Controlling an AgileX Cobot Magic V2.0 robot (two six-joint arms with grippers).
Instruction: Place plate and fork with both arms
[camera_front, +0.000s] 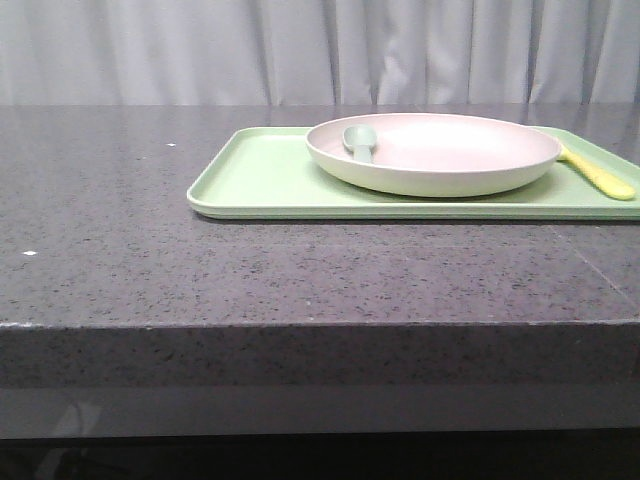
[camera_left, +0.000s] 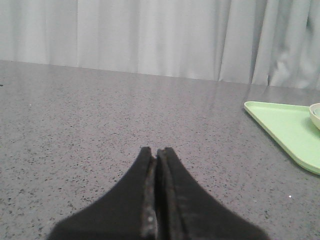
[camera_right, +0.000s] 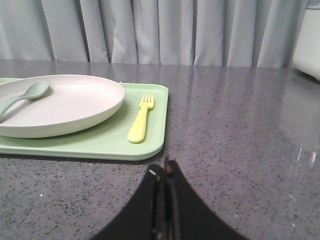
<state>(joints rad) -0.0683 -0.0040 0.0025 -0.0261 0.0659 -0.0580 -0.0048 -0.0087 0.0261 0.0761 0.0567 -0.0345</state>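
The off-white pinkish plate (camera_front: 440, 152) sits on a light-green tray (camera_front: 260, 180); it also shows in the right wrist view (camera_right: 65, 102). The pale-yellow fork (camera_front: 600, 176) lies on the tray to the right of the plate, seen in the right wrist view (camera_right: 141, 119) with its tines pointing away. My left gripper (camera_left: 156, 152) is shut and empty over bare table, left of the tray (camera_left: 285, 125). My right gripper (camera_right: 163, 167) is shut and empty, just in front of the tray's near right corner (camera_right: 150, 150). Neither gripper shows in the front view.
A grey-green spoon (camera_front: 360, 140) lies in the plate, also in the right wrist view (camera_right: 22, 95). The dark speckled table (camera_front: 150, 270) has its front edge near me. A grey curtain hangs behind. A white object (camera_right: 309, 45) stands at the far right.
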